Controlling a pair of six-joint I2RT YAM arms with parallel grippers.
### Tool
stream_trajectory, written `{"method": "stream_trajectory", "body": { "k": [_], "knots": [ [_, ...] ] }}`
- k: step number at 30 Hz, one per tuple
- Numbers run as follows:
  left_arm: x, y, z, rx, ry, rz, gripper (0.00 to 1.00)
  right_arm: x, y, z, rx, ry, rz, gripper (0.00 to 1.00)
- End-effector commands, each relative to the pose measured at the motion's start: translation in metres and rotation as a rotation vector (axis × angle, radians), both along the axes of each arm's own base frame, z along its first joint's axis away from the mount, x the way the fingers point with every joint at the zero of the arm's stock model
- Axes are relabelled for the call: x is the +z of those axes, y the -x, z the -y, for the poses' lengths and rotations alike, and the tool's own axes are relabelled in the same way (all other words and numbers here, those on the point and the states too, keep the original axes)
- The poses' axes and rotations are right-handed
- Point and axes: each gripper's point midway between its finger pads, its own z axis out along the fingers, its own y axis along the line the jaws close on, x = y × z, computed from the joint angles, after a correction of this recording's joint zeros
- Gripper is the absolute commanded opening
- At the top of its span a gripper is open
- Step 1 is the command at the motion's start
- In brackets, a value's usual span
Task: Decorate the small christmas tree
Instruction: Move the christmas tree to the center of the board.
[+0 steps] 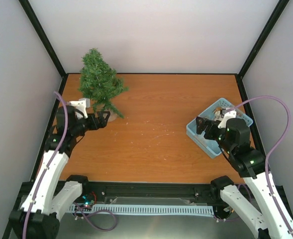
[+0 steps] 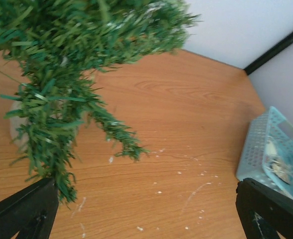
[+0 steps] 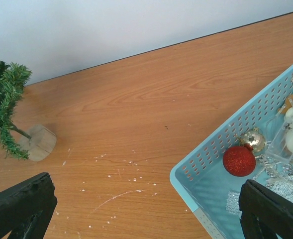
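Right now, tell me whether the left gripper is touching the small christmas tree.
Cannot tell. In the left wrist view a drooping branch tip of the small christmas tree overlaps one finger of the left gripper; brushing or in front is unclear.

- The small christmas tree [image 1: 100, 84] stands on the counter [image 1: 156, 139], in its far left corner.
- The left tool [image 1: 105, 120] sits just in front of the tree, near its base.
- The basket [image 1: 198, 140] rests on the counter well to the right of the tree.
- The right tool [image 1: 200, 127] is at the basket's side nearest the tree.
- A ball [image 3: 239, 161] lies in the basket toward the tree, with a smaller ball [image 3: 254, 140] touching it behind.
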Motion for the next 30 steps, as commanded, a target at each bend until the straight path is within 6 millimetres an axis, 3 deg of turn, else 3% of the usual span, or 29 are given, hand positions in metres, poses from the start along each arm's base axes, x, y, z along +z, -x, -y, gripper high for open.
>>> {"method": "stream_trajectory", "body": {
  "k": [1, 8, 15, 20, 23, 30],
  "knots": [
    [0.020, -0.032, -0.006, 0.070, 0.010, 0.042, 0.96, 0.002, -0.008, -0.004, 0.003, -0.026, 0.025, 1.00],
    [0.010, -0.059, -0.002, 0.068, 0.026, 0.035, 0.79, 0.003, -0.013, -0.015, 0.050, -0.058, 0.033, 1.00],
    [-0.030, -0.066, -0.012, 0.109, -0.047, -0.053, 0.80, 0.001, -0.028, -0.007, -0.021, -0.036, 0.029, 1.00],
    [-0.053, -0.068, -0.015, 0.125, -0.060, -0.125, 0.81, 0.004, -0.034, -0.013, 0.002, -0.044, 0.041, 1.00],
    [-0.064, -0.068, -0.010, 0.097, -0.055, -0.157, 0.72, -0.001, -0.036, -0.017, 0.017, -0.038, 0.034, 1.00],
    [-0.056, -0.067, 0.005, 0.016, 0.001, -0.124, 0.32, -0.010, -0.039, -0.016, 0.022, 0.010, 0.009, 1.00]
  ]
}}
